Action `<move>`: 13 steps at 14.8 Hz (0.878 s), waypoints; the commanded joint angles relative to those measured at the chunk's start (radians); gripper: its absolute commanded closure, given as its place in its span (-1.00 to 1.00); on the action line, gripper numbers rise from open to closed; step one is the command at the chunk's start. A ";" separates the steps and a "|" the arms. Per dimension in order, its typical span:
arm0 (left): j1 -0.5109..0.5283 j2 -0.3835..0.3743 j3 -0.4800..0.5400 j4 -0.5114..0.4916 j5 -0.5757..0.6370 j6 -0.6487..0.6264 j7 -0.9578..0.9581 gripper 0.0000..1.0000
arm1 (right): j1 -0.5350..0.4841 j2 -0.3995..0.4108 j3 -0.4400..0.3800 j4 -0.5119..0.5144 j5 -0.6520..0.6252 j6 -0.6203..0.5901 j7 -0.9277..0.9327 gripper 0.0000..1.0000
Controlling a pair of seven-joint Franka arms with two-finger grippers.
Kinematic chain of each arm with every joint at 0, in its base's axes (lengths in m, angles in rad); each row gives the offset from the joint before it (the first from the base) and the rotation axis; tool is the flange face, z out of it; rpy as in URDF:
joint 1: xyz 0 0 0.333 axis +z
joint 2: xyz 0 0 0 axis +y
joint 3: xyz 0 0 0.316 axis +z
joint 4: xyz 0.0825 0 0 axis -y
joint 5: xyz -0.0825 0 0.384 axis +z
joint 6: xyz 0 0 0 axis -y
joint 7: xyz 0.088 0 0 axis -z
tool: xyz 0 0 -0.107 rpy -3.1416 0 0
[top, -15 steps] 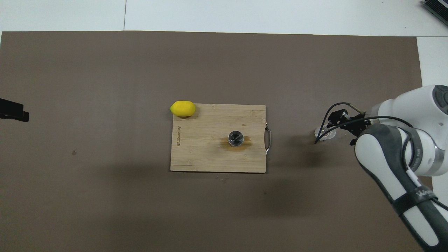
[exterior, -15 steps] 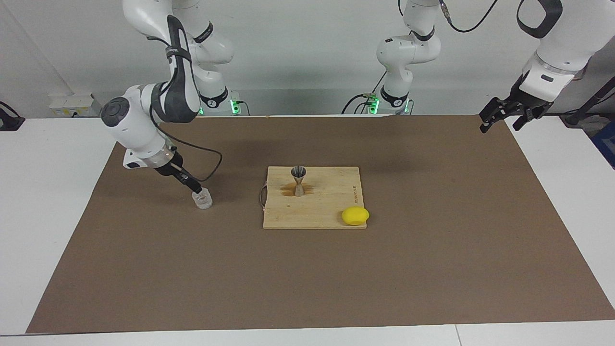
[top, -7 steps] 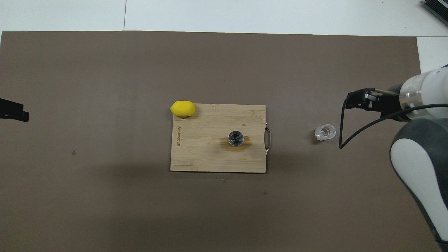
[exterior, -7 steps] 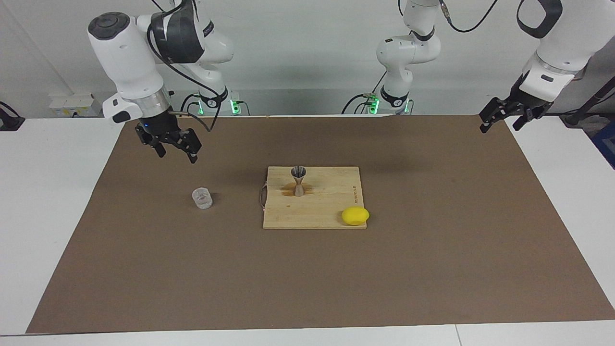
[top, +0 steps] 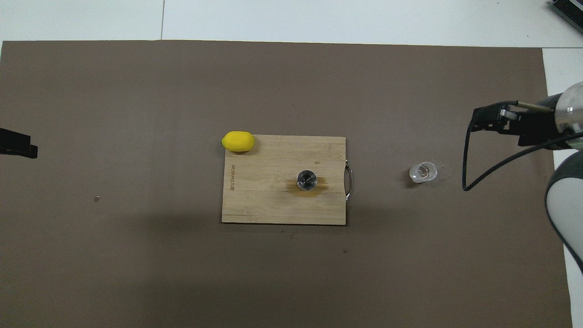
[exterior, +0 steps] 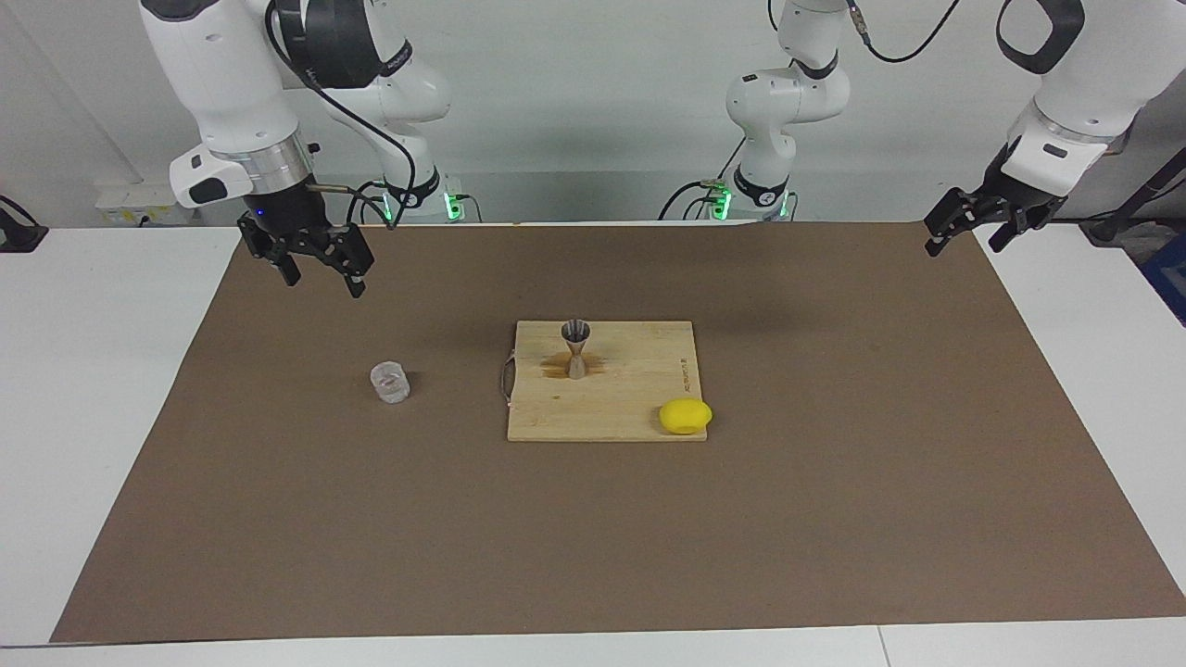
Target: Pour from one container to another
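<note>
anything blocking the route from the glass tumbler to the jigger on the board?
Nothing visible. The small clear ribbed glass tumbler stands on bare brown mat; only the board's wire handle lies between it and the grey metal hourglass jigger. The yellow lemon sits well aside.

Big brown mat (exterior: 834, 519) spread over a white table (exterior: 93, 371). Wooden cutting board (exterior: 630, 398) in the middle of the mat, with a small metal handle (exterior: 505, 380) at one end and a brown wet stain (top: 321, 184). Yellow lemon (exterior: 686, 416) on one corner of the board
</note>
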 commanded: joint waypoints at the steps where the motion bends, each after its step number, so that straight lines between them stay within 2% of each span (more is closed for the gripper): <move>1: -0.017 -0.030 0.008 -0.036 0.016 0.019 -0.017 -1.00 | -0.015 0.041 0.005 0.058 -0.019 -0.076 -0.076 -0.99; 3: -0.017 -0.030 0.010 -0.036 0.016 0.019 -0.017 -1.00 | -0.012 0.033 0.003 0.047 -0.021 -0.113 -0.137 -0.99; 7: -0.017 -0.030 0.008 -0.036 0.016 0.019 -0.016 -1.00 | -0.012 0.002 0.002 -0.013 -0.024 -0.106 -0.136 -0.99; 13: -0.021 -0.029 -0.007 -0.035 0.016 0.033 -0.019 -1.00 | -0.010 -0.010 0.003 -0.043 -0.041 -0.101 -0.154 -0.99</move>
